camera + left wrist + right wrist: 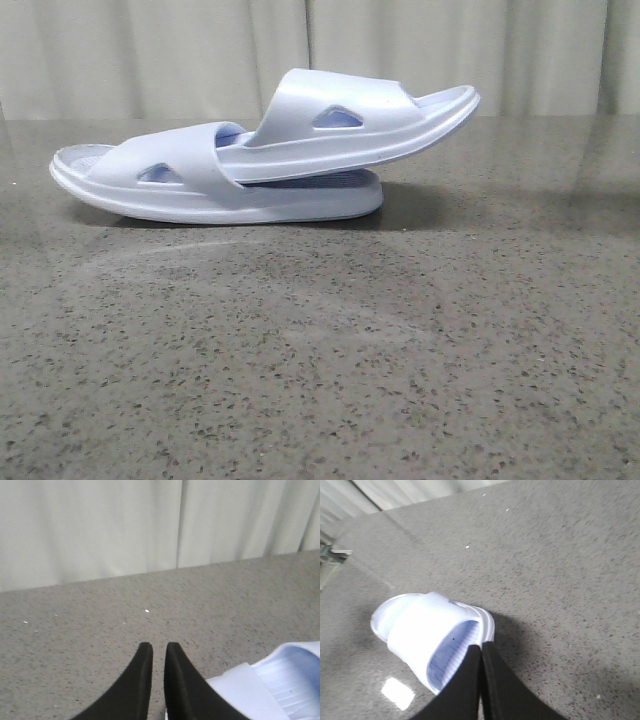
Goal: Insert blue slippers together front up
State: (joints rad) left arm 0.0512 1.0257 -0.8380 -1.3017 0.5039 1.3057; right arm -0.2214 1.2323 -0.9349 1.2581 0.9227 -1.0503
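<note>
The two blue slippers lie nested at the back of the table in the front view. The lower slipper (200, 200) lies flat. The upper slipper (350, 125) is pushed under the lower one's strap and tilts up to the right. Neither gripper shows in the front view. My left gripper (159, 647) has its fingers almost together with nothing between them, and a slipper (285, 680) lies beside it. My right gripper (481, 647) is shut and empty, held back away from the slippers.
The grey speckled table (400, 350) stretches forward of the slippers. A pale curtain (150, 50) hangs behind the table's far edge. A bright light reflection (397, 692) lies on the table near the slipper.
</note>
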